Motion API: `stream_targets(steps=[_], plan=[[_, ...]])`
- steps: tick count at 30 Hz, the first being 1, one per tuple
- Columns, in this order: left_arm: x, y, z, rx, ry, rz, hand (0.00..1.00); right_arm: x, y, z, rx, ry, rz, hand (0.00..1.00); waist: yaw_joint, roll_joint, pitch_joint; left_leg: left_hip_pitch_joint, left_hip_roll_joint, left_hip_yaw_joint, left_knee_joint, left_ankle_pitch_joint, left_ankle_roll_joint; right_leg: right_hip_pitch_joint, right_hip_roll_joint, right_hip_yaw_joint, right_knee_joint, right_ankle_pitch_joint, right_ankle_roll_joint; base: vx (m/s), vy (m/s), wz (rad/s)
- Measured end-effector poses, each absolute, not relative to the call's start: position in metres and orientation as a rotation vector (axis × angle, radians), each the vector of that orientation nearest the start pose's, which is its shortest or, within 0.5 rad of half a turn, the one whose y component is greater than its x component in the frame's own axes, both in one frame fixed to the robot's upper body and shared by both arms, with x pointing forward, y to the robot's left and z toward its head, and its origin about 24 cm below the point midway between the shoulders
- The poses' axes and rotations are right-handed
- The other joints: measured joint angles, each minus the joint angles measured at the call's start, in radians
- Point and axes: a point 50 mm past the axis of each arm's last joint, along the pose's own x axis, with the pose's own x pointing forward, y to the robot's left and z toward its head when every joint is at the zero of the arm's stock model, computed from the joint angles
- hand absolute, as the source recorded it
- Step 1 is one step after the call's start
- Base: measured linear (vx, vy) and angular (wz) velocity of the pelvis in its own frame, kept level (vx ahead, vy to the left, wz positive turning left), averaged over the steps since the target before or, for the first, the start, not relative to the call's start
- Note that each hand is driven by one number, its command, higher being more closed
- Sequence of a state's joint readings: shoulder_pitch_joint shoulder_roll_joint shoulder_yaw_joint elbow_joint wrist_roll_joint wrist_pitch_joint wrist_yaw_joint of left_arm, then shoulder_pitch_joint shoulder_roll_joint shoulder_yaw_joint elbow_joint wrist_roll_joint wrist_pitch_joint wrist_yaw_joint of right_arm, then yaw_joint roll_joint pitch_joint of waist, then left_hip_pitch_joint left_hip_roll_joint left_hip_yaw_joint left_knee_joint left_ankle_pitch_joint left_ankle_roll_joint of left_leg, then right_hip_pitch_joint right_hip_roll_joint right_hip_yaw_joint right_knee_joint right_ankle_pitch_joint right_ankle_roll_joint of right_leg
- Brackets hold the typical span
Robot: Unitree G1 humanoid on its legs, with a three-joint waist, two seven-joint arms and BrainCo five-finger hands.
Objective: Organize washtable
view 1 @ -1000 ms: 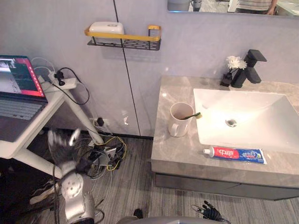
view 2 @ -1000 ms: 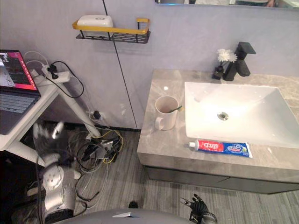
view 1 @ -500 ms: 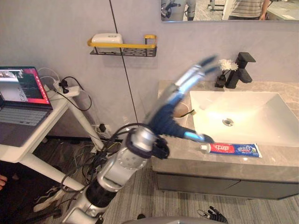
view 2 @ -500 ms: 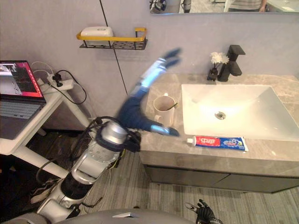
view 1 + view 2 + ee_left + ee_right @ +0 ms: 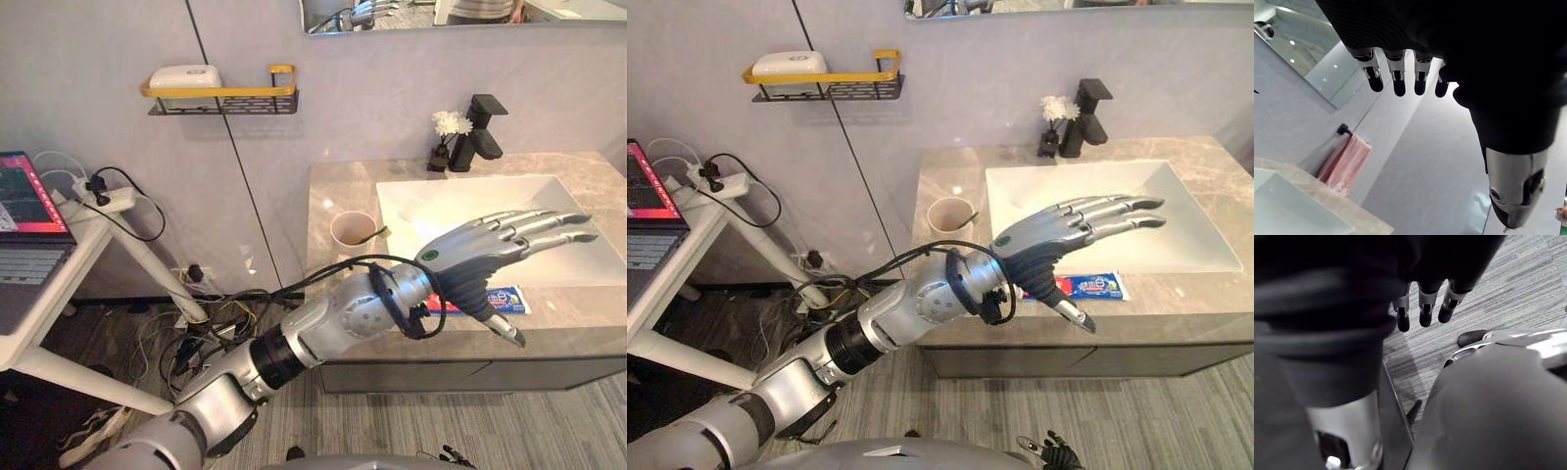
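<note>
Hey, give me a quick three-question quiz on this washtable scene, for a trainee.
1. True or false: the left hand has its fingers curled round the toothpaste tube.
2. Where does the cup stand?
A. on the countertop beside the sink
B. on the wall shelf
C. on the laptop table
3. In one word: what sticks out of the cup?

Key
1. False: the fingers are stretched out straight above the counter.
2. A
3. A toothbrush.
</note>
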State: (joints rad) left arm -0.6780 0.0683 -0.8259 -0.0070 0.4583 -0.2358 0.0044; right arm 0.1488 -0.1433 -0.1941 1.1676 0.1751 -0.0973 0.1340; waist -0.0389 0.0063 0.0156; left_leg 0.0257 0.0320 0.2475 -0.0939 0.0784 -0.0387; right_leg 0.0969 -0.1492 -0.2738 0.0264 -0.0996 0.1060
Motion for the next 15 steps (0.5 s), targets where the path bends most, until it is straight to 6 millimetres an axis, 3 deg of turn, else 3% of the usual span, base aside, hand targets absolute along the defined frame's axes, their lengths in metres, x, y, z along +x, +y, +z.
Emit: stream_targets(steps=[8,15], plan=[[0.235,-0.085,0.156,0.753,-0.901,-0.984,0.0,0.051,-0.224,-0.165,0.189,1.129,-0.295,0.0,-0.018,-0.005,0.0,-0.006,0.002,0.026,0.0,0.0,0.0,-0.025,-0.001,0.027,0.0,0.012,0.002,-0.02,0.018,-0.1],[0.248,-0.087,0.135,0.806,-0.782,-0.995,0.0,0.051,-0.225,-0.165,0.186,1.129,-0.301,0.0,-0.037,-0.005,0.0,-0.008,0.003,0.043,0.0,0.0,0.0,-0.034,-0.002,0.043,-0.001,0.019,0.005,0.0,0.007,-0.07]])
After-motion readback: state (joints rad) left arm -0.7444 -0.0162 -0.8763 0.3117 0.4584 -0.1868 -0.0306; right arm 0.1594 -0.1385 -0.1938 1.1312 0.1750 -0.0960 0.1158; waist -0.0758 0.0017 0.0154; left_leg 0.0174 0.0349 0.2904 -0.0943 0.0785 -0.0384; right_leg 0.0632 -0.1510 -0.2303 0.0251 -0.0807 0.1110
